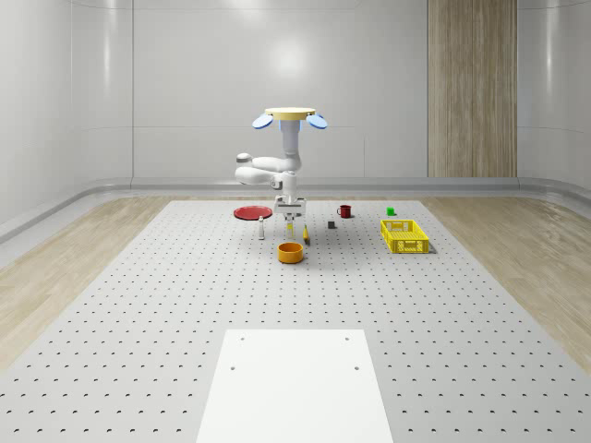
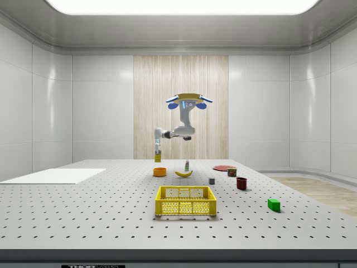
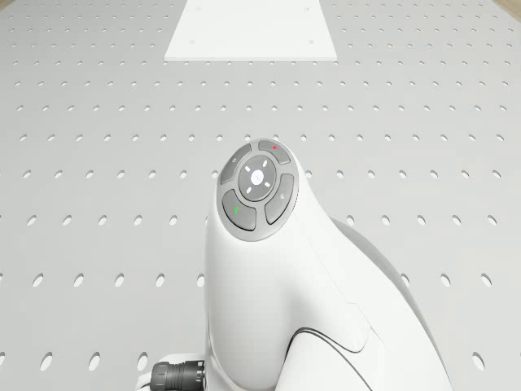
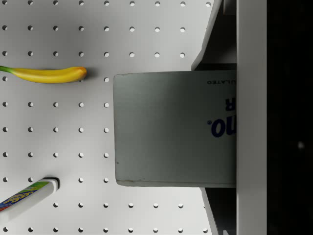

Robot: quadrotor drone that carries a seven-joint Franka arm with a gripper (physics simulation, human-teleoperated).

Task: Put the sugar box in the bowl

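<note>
The white-and-yellow cardboard sugar box (image 4: 173,129) is being pinched by the gripper (image 2: 158,149), hanging lengthwise, the round orange bowl (image 2: 159,172) lying at six o'clock below; the drone (image 2: 188,101) is hovering over the table.

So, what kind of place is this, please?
Probably a simulated robotics test room: a perforated table with scattered props like a yellow crate and orange bowl, where a drone hovers inside plain white walls.

My drone (image 1: 291,116) hovers above the table — arm (image 1: 268,171) bent, gripper (image 1: 291,219) pointing down, clamped on the box (image 4: 173,129).
</note>
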